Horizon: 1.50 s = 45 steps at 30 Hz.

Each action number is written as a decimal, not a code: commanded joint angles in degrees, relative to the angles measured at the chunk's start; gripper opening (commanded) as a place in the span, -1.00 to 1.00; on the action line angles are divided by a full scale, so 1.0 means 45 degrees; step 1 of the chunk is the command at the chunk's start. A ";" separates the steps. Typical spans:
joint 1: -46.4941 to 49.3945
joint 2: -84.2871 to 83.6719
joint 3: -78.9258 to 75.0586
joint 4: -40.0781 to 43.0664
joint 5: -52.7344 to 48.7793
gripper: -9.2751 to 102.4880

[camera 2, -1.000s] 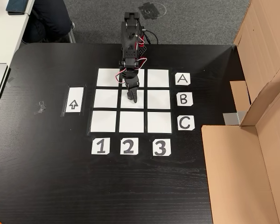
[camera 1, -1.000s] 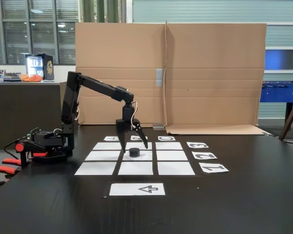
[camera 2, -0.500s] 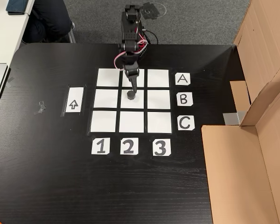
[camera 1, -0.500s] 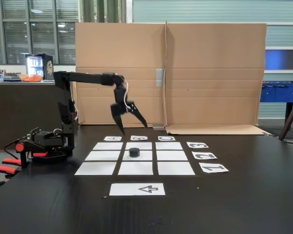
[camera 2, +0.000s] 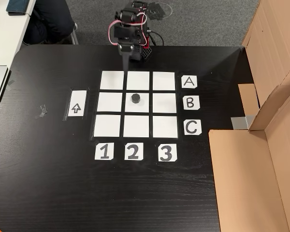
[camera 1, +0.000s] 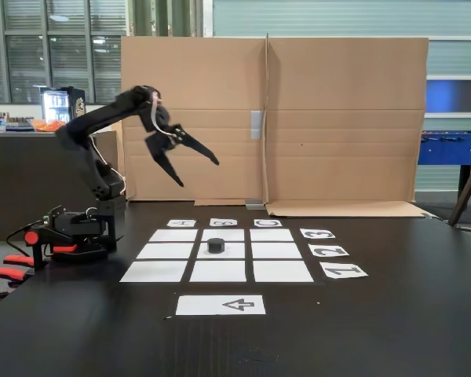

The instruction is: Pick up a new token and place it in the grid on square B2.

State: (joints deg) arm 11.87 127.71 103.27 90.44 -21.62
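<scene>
From above, the end effector (camera 2: 124, 62) is foreshortened, so its fingers are hard to separate there. The side-on fixed view shows the end effector (camera 1: 198, 171) raised high over the counter (camera 1: 392, 314), arm folded back toward its base, fingers spread wide and holding nothing. The token (camera 2: 135, 98) sits upright on square B2 (camera 2: 144, 107), centre of the grid (camera 2: 108, 126).

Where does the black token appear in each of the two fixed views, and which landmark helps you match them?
Side fixed view: the token sits on the grid's centre sheet, low in the picture, left of middle.
Top-down fixed view: the token sits on the centre sheet, upper middle.
Shared landmark: the arrow sheet.
</scene>
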 commanded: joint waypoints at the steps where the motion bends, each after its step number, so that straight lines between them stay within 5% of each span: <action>1: 0.1543 0.1035 -0.0527 0.0488 -0.0020 -0.11; 28: 1.4141 0.6582 0.0137 0.1074 0.2148 -0.20; 45: 1.7656 0.7539 0.5879 -0.4180 0.2500 -0.21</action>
State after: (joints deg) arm 89.82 160.84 126.39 73.74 -10.63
